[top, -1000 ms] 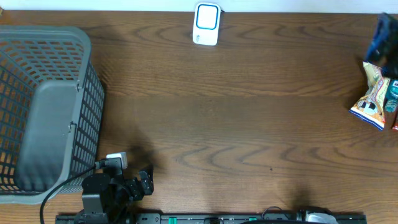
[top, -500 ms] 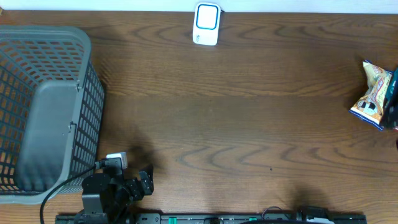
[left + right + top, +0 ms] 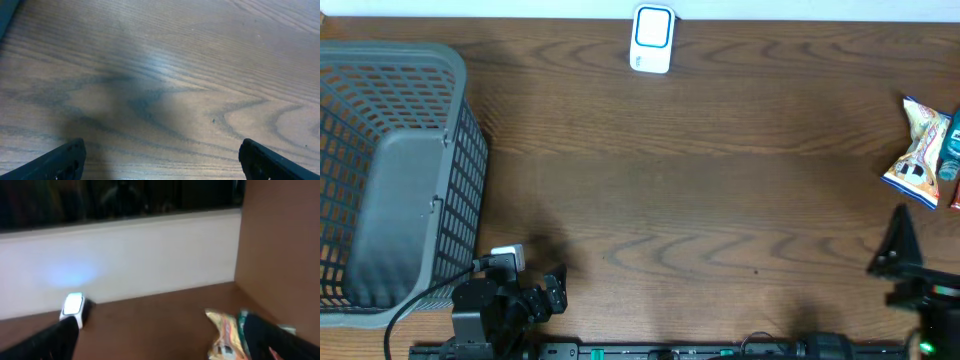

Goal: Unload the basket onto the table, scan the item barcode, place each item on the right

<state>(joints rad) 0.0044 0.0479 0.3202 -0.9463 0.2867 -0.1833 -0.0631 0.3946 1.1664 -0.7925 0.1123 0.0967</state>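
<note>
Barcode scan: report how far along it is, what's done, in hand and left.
Done: the scan. The snack packet lies at the right edge of the table, apart from the white scanner at the far edge. In hand: nothing; the left gripper and right gripper are both open and empty, the right one nearer the packet. Left: only to draw the right arm back.

Dark wood table (image 3: 700,200); white wall (image 3: 125,255) behind.
</note>
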